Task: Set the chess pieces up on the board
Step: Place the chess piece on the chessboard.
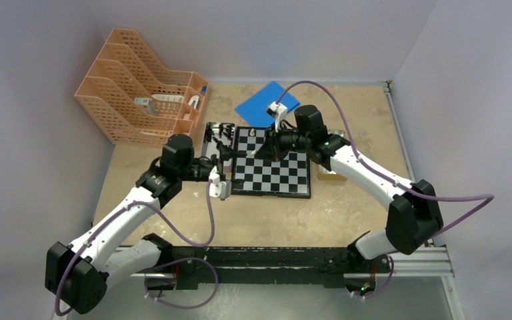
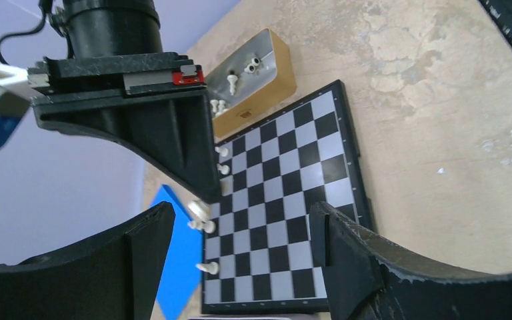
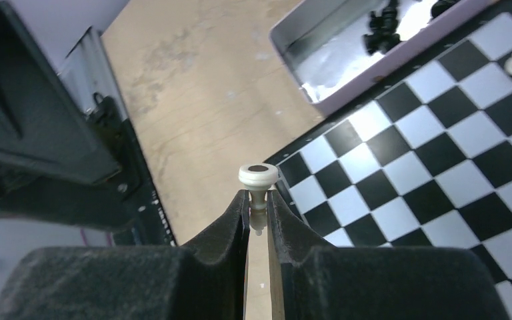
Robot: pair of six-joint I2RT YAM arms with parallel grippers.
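Observation:
The board [image 1: 271, 171] lies mid-table. It also shows in the left wrist view [image 2: 287, 193] and the right wrist view [image 3: 453, 153]. My right gripper [image 1: 267, 148] [image 3: 258, 197] is shut on a cream-white chess piece [image 3: 258, 179], held tilted over the board's far part. The same piece [image 2: 199, 211] shows under the right gripper's fingers in the left wrist view. Several white pieces [image 2: 208, 267] stand along the board's far row. My left gripper [image 1: 229, 156] [image 2: 240, 230] is open and empty, above the board's left edge. Black pieces [image 3: 381, 32] lie in a metal tin [image 3: 320, 67].
The tin [image 1: 212, 137] sits against the board's left side. A gold box [image 2: 267, 90] [image 1: 330, 175] with white pieces sits on its right. A blue sheet [image 1: 267, 105] lies behind the board. An orange file rack [image 1: 140, 90] stands at the far left.

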